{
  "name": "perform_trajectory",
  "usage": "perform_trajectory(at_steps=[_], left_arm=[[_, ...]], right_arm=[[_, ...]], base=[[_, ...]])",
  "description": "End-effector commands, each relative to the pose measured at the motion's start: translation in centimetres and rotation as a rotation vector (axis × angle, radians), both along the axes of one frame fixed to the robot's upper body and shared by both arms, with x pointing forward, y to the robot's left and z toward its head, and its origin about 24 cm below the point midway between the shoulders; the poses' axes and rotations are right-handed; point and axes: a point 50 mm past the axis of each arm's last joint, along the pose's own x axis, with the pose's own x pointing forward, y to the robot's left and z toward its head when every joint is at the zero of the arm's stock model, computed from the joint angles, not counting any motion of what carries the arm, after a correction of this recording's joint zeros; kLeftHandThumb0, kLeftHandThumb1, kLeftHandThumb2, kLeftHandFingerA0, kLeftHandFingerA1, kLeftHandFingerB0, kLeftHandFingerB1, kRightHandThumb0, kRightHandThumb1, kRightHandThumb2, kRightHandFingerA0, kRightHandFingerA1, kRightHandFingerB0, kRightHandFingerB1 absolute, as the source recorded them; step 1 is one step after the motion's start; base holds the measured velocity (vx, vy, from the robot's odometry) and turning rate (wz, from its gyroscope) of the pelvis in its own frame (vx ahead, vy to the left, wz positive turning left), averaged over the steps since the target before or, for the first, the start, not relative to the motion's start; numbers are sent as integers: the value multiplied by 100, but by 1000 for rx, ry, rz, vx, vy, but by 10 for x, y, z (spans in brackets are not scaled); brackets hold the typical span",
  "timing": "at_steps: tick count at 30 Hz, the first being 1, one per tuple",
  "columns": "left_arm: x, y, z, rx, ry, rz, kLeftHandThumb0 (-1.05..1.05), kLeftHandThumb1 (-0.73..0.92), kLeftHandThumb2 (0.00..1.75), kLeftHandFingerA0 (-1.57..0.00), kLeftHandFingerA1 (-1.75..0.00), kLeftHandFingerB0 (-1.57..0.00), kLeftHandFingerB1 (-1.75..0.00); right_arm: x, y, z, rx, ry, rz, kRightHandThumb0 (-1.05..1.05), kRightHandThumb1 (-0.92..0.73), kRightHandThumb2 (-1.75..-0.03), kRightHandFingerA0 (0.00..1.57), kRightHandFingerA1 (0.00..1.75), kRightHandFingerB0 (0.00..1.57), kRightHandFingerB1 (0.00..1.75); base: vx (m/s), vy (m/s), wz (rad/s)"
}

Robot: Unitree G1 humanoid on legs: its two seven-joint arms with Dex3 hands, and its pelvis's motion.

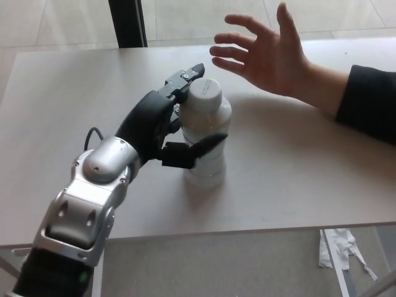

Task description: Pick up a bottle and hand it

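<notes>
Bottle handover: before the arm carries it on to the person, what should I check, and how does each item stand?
1. Left hand wrapped around the bottle, thumb in front, fingers behind: ok.
2. Bottle upright, cap on: ok.
3. Bottle clear of the table: cannot tell.
4. Person's hand open and waiting beyond the bottle: ok.
5. Nothing between bottle and that hand: ok.
6. Grip firmness: cannot tell.
</notes>
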Motion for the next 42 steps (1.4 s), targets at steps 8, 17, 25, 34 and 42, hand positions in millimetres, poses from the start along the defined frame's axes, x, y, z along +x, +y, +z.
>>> perform_trajectory(at_steps=[8,17,25,34,42], left_arm=[[-28,-14,-75,93,104,262,-61,44,56,-22,-61,0,-30],[-12,-22,-55,272,-120,346,-8,76,65,-83,-165,-51,-42],[-4,-32,-49,424,-147,287,-4,71,86,-85,-161,-84,-124],[3,-37,-42,453,-165,290,-8,64,107,-75,-175,-69,-147],[-2,-34,-41,272,-160,366,-11,56,119,-76,-175,-66,-161]], right_arm=[[13,-3,17,-14,-64,12,-63,-57,-58,83,129,34,43],[19,1,17,-26,-83,12,-57,-58,-60,87,139,36,41],[21,2,17,-26,-108,6,-54,-60,-58,92,133,39,41],[23,5,16,-45,-122,-10,-51,-63,-59,95,128,41,42],[18,5,12,-43,-116,-23,-49,-64,-61,94,119,42,44]], base=[[0,0,0],[0,0,0],[0,0,0],[0,0,0],[0,0,0]])
